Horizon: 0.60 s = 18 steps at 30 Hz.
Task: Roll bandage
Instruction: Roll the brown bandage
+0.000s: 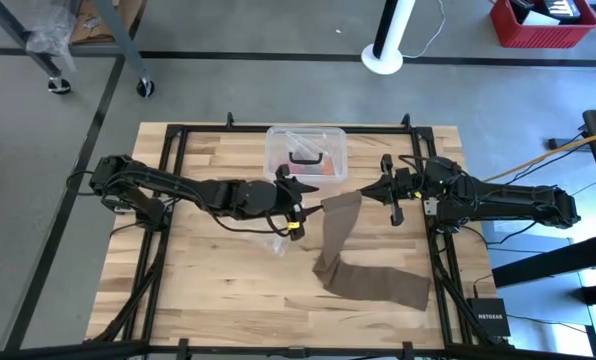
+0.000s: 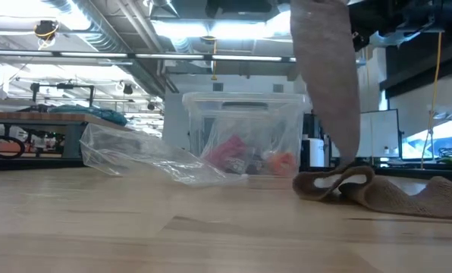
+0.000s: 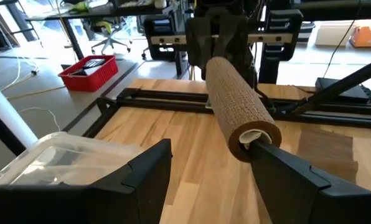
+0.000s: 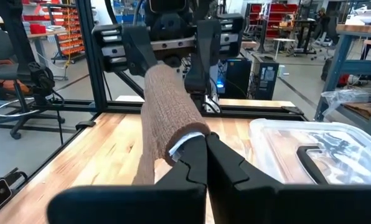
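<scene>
While both arms meet above the middle of the wooden table (image 1: 218, 260), the bandage (image 1: 340, 215) is held between them as a partly wound roll, raised off the surface. The right gripper (image 1: 386, 188), its 2 fingers pressed together, pinches one end of the roll at the pale core. The left gripper (image 1: 300, 205) stands with its fingers (image 3: 279, 165) partly open; 1 finger touches the opposite end of the roll, the other stands apart from it. From the roll, the unwound brown strip hangs down to the table and lies in loose folds toward the near right corner. A clear plastic box (image 1: 306, 152) with a black handle sits behind the grippers, and a clear plastic bag (image 2: 142, 155) lies beside it.
</scene>
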Tool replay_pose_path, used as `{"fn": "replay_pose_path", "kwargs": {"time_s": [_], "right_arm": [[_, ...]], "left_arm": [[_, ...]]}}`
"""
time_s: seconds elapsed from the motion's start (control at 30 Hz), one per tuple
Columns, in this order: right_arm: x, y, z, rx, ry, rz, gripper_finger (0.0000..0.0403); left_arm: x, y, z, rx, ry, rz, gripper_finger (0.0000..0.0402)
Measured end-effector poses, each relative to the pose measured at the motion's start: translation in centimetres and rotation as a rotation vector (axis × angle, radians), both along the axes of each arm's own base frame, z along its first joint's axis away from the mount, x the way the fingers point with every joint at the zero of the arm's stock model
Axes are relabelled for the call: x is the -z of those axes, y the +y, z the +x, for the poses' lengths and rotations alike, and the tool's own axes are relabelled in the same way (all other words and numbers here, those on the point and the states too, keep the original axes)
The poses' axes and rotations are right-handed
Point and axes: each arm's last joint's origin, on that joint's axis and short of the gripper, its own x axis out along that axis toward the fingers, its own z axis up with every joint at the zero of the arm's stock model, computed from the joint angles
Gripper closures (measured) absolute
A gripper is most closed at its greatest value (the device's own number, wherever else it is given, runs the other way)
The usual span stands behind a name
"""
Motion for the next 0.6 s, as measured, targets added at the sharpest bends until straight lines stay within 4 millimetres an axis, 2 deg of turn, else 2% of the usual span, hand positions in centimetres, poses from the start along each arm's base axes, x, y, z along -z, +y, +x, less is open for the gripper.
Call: {"fn": "replay_pose_path", "kwargs": {"time_s": [0.37, 0.5, 0.6], "right_arm": [[-0.1, -0.1, -0.1, 0.042, -0.005, -0.002, 0.0403], [-0.3, -0.1, -0.4, 0.053, -0.015, -0.003, 0.0403], [0.3, -0.1, -0.6, 0.059, 0.050, 0.006, 0.0403]], "left_arm": [[1.5, 0.1, -0.6, 0.000, 0.176, 0.044, 0.0194], [1.4, 0.1, -0.8, -0.015, 0.181, 0.039, 0.0194], [1.6, 0.1, -0.8, -0.018, 0.196, 0.036, 0.0194]]}}
